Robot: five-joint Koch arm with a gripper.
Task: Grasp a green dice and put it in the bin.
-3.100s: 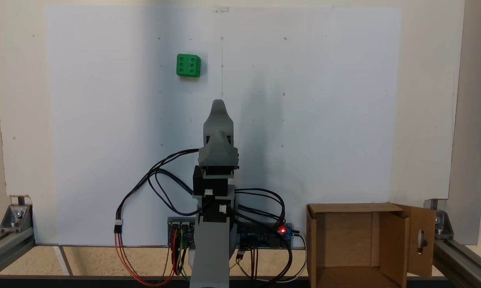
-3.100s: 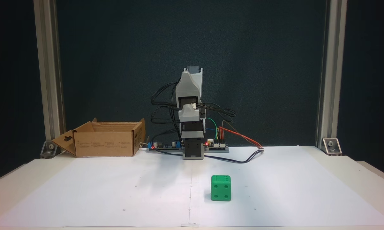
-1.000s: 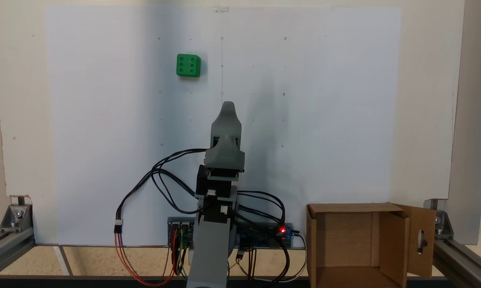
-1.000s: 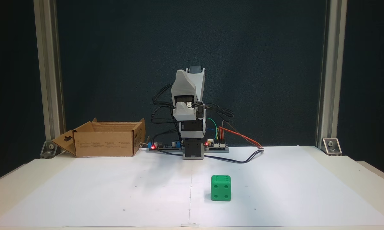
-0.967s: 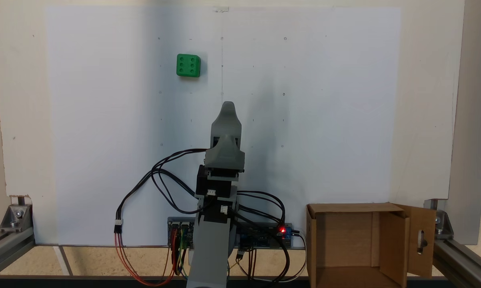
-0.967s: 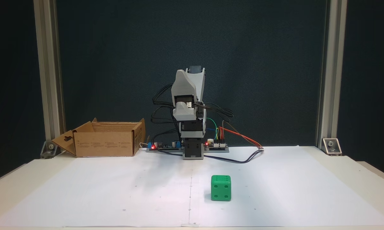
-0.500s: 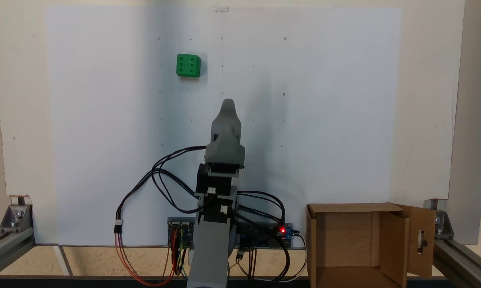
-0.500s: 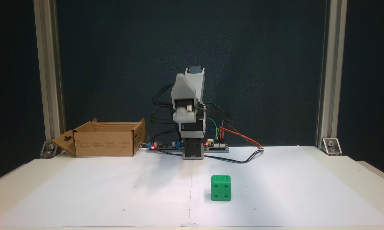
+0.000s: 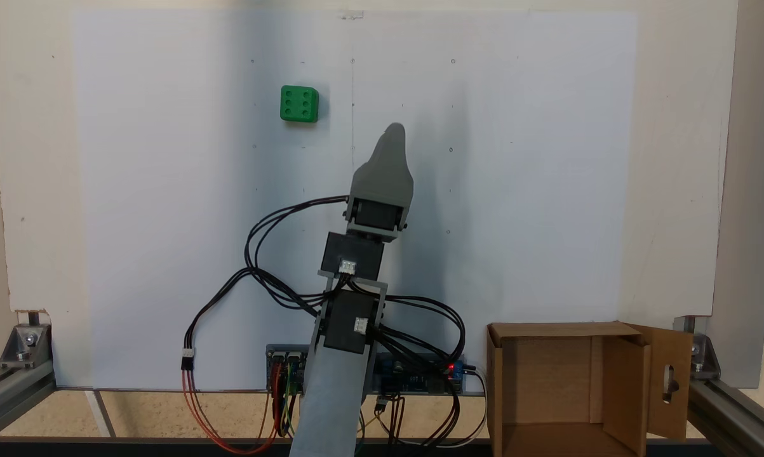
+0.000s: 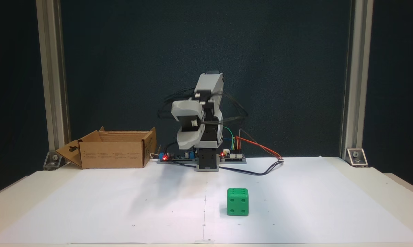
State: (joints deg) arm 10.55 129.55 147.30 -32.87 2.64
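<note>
While the tool [image 9: 394, 132], its jaw gap unreadable, hangs above white paper [image 10: 295, 192] covering the surface [image 10: 7, 202], the green dice [image 10: 237, 201] sits apart before a dark backdrop [image 10: 124, 51].

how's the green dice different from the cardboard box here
The green dice is a small bright green cube with sunken pips; the bin is a far larger brown cardboard box. The dice is closed and solid-looking, while the bin stands open with flaps spread, one flap slotted. The dice sits out on the white paper; the bin stands off it, beside the arm's base. Both rest untouched, apart from the gripper.
</note>
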